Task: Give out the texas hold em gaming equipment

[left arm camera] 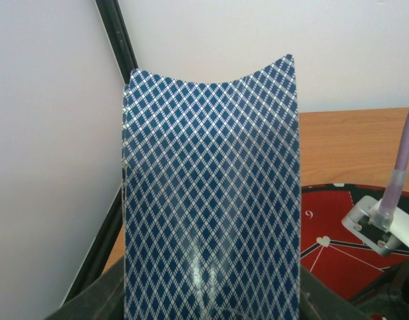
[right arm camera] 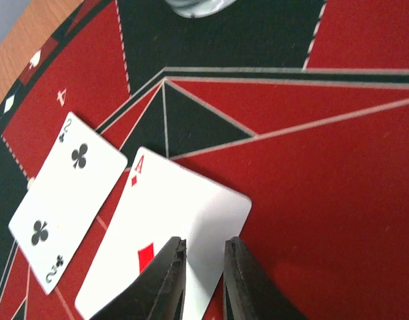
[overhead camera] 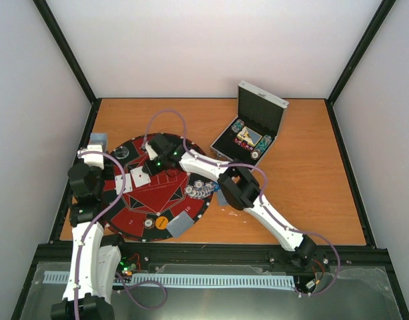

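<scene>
Playing cards (left arm camera: pixel 211 200) with blue-diamond backs fill the left wrist view, bowed in the left pincer (overhead camera: pixel 95 151) at the left rim of the mat (overhead camera: pixel 157 203) and hiding most of the scene behind. This round red-and-black mat lies on the orange wood table (overhead camera: pixel 311 180). An open silver case (overhead camera: pixel 257 127) stands behind it to the right. Only the right wrist view resolves the ace of diamonds (right arm camera: pixel 184 213) and two of clubs (right arm camera: pixel 64 207), face up, side by side. The right pincer (right arm camera: pixel 204 245) stands over the ace, jaws narrowly parted, gripping nothing. Poker chips (overhead camera: pixel 201 189) sit near the mat's right edge. White walls (overhead camera: pixel 204 47) enclose the table.
</scene>
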{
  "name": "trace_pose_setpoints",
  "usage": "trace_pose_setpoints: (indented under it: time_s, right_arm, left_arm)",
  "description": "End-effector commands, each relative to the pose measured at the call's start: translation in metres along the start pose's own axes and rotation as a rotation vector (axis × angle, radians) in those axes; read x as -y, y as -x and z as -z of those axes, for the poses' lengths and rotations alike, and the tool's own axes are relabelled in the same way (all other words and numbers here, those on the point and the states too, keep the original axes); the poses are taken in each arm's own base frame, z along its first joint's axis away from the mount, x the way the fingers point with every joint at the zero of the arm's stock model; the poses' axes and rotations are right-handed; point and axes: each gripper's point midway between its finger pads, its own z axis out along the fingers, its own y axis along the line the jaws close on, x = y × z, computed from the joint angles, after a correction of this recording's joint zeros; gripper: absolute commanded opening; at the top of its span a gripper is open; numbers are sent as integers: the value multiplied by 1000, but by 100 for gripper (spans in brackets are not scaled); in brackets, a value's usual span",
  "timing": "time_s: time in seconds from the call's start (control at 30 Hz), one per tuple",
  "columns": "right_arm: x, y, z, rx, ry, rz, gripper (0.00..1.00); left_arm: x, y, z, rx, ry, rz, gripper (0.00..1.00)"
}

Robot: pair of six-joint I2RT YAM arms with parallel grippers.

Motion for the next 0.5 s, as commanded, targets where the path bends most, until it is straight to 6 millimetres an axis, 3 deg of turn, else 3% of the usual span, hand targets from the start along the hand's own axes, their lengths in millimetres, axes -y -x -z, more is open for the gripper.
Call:
trace_pose_setpoints:
  time_s: [0.0, 0.2, 0.27, 0.47]
  right_arm:
    - [-14, -51, -3, -153, 16, -23, 18]
    - [-16, -44, 6, -143, -3, -25, 14]
    - [-13, -57, 5, -173, -11, -32, 14]
    - [-17, -59, 8, -183, -8, -26, 12]
  left_arm:
    - [-3, 22, 4, 70, 2, 3, 40]
    - [-3, 23, 4, 68, 3, -3, 40]
    - [-3, 22, 5, 67, 3, -4, 40]
    - [-3, 22, 5, 66, 2, -1, 40]
